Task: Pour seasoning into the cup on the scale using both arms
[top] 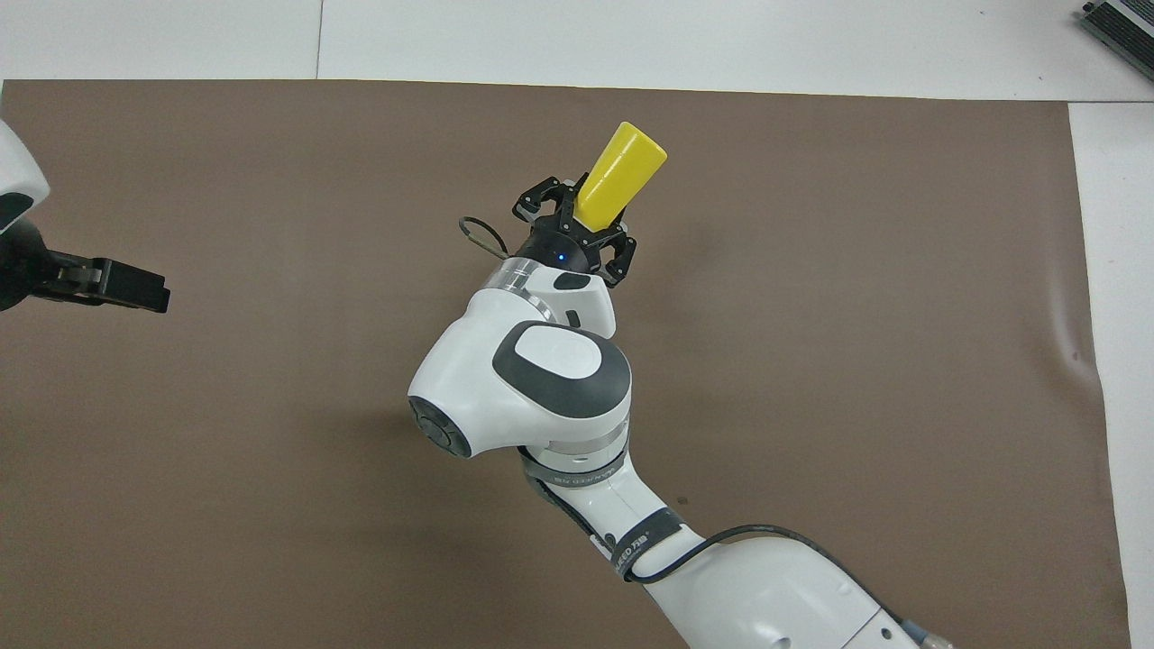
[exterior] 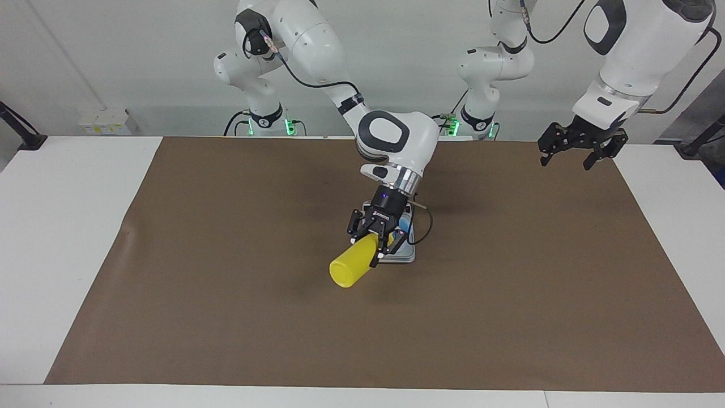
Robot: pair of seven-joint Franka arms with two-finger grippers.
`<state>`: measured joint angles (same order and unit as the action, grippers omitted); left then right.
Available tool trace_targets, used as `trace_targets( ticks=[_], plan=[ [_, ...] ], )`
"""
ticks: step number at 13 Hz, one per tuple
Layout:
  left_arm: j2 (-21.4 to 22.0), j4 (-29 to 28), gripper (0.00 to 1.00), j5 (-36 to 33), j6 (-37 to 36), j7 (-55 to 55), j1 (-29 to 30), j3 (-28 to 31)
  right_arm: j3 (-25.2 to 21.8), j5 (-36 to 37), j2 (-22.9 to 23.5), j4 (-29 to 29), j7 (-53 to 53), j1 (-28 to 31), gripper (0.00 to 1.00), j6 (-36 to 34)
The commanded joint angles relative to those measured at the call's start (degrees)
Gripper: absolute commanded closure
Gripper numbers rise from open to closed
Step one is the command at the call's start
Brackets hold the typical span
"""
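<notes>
Facing view shows the right end effector (exterior: 378, 245) reaching out over the middle of the brown mat (exterior: 226, 317) that covers the white tabletop (exterior: 62, 238), its fingers pinching the seasoning (exterior: 352, 268) near the nozzle end. That yellow bottle is tipped almost flat, its base pointing away from the robots and its nozzle end hidden under the black fingers. Just under this end effector lies the scale (exterior: 403, 257), of which only a silver-grey edge and corner show, and on it a sliver of the pale blue cup (exterior: 403, 235) can be seen beside the wrist; whether the nozzle is touching the cup cannot be told. From the overhead view the right end effector (top: 577, 236) and its white arm cover the scale and cup entirely, and the seasoning (top: 622, 174) sticks out past the fingers. Meanwhile the left end effector (exterior: 573, 156) waits in the air over the mat's corner at the left arm's end of the tabletop, its fingers spread and holding nothing; overhead, the left end effector (top: 135, 290) shows at the frame's edge.
</notes>
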<state>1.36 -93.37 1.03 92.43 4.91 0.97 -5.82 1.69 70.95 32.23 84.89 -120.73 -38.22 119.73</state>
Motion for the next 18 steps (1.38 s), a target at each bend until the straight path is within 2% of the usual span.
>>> trace_targets(
  ticks=[1, 3, 6, 8, 9, 11, 14, 18],
  plan=[
    [1.9, -2.1, 0.00, 0.7, 0.6, -0.3, 0.4, -0.1, 0.3, 1.7, -2.1, 1.9, -3.4, 1.1, 1.00, 0.9],
    [1.9, -2.1, 0.00, 0.7, 0.6, -0.3, 0.4, -0.1, 0.4, -0.8, -2.2, 1.8, -4.3, 2.5, 1.00, 1.1],
    [1.9, -2.1, 0.00, 0.7, 0.6, -0.3, 0.4, -0.1, 0.3, -9.1, -3.8, 2.3, -4.4, 3.7, 1.00, 0.1],
    [1.9, -2.2, 0.00, 0.7, 0.6, -0.3, 0.4, -0.1, 0.4, -17.4, -6.8, 2.6, -4.0, 4.7, 1.00, -0.8],
    [1.9, -2.2, 0.00, 0.7, 0.6, -0.3, 0.4, -0.1, 0.4, -22.4, -9.3, 4.9, -3.6, 5.6, 1.00, -0.7],
    [1.9, -2.2, 0.00, 0.7, 0.6, -0.3, 0.4, -0.1, 0.4, -27.8, -14.1, 11.0, -2.2, 6.0, 1.00, -0.7],
    [1.9, -2.2, 0.00, 0.7, 0.6, -0.3, 0.4, -0.1, 0.4, -41.5, -19.0, 14.2, 6.2, 9.7, 1.00, -1.2],
    [1.9, -2.2, 0.00, 0.7, 0.6, -0.3, 0.4, -0.1, 0.4, -56.3, -21.3, 14.2, 18.6, 15.5, 1.00, -6.6]
  ],
)
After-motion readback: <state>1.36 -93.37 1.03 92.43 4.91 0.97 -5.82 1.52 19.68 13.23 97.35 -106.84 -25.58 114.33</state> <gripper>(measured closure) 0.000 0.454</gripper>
